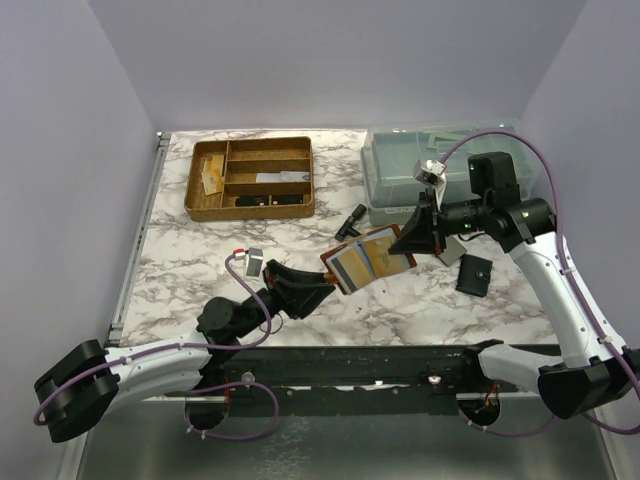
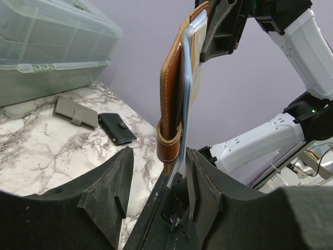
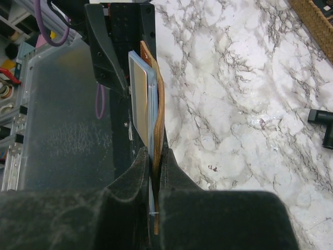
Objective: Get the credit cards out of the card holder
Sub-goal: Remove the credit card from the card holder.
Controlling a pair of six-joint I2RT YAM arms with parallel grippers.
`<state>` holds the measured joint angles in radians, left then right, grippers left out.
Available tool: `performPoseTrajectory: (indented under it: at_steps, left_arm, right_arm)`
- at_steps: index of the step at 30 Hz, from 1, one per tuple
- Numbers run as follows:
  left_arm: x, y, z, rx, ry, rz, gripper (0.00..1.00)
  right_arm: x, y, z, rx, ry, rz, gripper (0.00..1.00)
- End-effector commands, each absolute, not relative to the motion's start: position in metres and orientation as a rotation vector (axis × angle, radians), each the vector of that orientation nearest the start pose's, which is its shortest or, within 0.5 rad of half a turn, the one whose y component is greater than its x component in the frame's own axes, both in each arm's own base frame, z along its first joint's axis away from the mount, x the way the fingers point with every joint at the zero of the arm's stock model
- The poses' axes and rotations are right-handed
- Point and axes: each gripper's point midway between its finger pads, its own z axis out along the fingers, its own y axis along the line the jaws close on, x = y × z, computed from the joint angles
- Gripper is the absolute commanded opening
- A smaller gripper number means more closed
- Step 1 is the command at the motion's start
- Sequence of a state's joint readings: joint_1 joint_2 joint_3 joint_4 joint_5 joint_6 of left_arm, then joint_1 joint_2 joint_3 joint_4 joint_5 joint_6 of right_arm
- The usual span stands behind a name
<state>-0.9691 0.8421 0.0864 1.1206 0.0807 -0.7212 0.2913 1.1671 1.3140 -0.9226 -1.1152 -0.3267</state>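
Left wrist, card holder (image 2: 169, 94) edge-on between parted left jaws

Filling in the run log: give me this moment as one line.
right gripper: shut on card holder, aloft | left gripper: open, straddling its free end | credit cards: not yet out

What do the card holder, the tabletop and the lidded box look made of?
The card holder looks like leather: smooth reddish-brown, pale stitching along the edge. The tabletop is marble-look, white with grey veins; stone or printed laminate cannot be told. The lidded box seems translucent plastic, slightly frosted, with a moulded latch.
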Motion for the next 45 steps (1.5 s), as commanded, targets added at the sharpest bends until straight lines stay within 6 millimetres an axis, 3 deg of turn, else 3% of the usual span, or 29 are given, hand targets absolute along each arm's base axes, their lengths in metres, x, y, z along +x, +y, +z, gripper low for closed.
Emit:
performPoseTrajectory:
  at_steps: [1,7,10,14,17,19,20,26,31,39,45]
  left_arm:
    - [0.143,-0.274,0.26,0.244,1.275,-1.494,0.5]
    - [0.136,-0.277,0.267,0.287,1.252,-1.522,0.51]
    - [0.133,-0.268,0.27,0.26,1.222,-1.526,0.59]
    - [0.127,-0.251,0.282,0.218,1.154,-1.543,0.7]
    - [0.124,-0.246,0.292,0.212,1.126,-1.547,0.77]
    - [0.124,-0.249,0.297,0.229,1.129,-1.542,0.78]
    - [0.123,-0.251,0.3,0.244,1.127,-1.544,0.79]
    - [0.124,-0.259,0.319,0.278,1.098,-1.544,0.79]
    - [0.132,-0.258,0.311,0.235,1.138,-1.524,0.79]
    - [0.14,-0.271,0.313,0.205,1.19,-1.547,0.72]
    - [0.152,-0.283,0.311,0.205,1.227,-1.518,0.62]
  right_arm:
    - [0.178,0.215,0.32,-1.118,1.75,1.342,0.0]
    - [0.177,0.21,0.332,-1.057,1.713,1.467,0.0]
    - [0.177,0.199,0.347,-0.983,1.64,1.65,0.0]
    - [0.179,0.195,0.337,-0.952,1.635,1.699,0.0]
    - [0.171,0.194,0.332,-0.953,1.615,1.767,0.0]
    - [0.153,0.188,0.338,-1.001,1.56,1.909,0.0]
    - [0.142,0.182,0.33,-1.031,1.577,2.003,0.0]
    - [0.135,0.18,0.331,-1.058,1.524,2.01,0.0]
    - [0.135,0.181,0.361,-1.084,1.422,1.943,0.0]
    - [0.148,0.185,0.327,-1.023,1.582,1.843,0.0]
    - [0.147,0.186,0.327,-1.013,1.592,1.826,0.0]
